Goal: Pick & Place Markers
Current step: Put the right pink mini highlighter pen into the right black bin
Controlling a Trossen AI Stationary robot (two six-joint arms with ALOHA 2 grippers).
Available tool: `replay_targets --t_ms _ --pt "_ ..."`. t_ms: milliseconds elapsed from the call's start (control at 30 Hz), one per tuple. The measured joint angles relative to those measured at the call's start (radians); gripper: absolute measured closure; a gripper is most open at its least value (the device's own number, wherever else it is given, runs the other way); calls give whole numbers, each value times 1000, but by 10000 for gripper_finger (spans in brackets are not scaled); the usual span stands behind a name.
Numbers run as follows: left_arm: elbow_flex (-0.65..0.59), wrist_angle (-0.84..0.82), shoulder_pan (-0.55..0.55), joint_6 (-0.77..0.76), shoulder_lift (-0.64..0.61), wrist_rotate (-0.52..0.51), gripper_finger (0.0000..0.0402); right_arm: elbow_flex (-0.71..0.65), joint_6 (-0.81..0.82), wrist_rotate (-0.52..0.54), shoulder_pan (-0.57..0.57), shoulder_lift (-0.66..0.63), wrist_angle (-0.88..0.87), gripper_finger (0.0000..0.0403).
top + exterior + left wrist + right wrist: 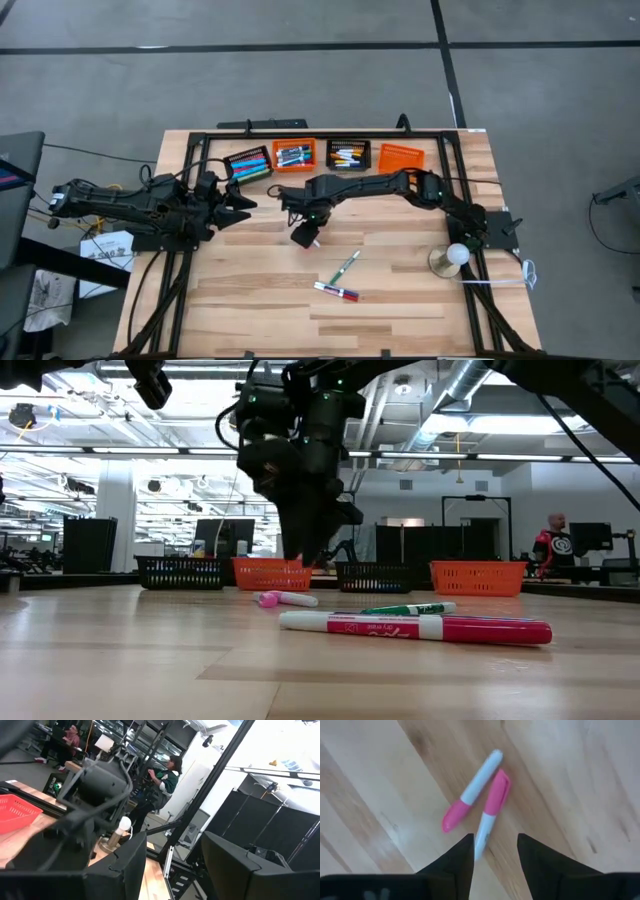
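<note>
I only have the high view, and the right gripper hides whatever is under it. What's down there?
Observer: Two short pink-and-white plastic markers lie close together in a narrow V on the wooden table, just ahead of the right gripper.
Operator: Is it holding either one?
Observer: No. The right wrist view shows its fingers apart, with nothing between them.
Operator: And the left gripper?
Observer: The left gripper is open and empty in its own wrist view, and it looks out across the table, not down at any marker.
</note>
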Motion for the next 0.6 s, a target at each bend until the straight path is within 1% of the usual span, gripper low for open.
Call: replay_targets --t_ms 200,367,467,600 --pt "0 0 0 1 0 0 211 -2 21 -4 0 1 22 226" --pt "0 0 0 1 0 0 211 -1 50 -33 4 10 37 194" --pt "0 0 0 1 0 0 211 -5 52 -15 12 20 28 182" --pt "0 0 0 1 0 0 211 -1 51 21 21 30 34 180"
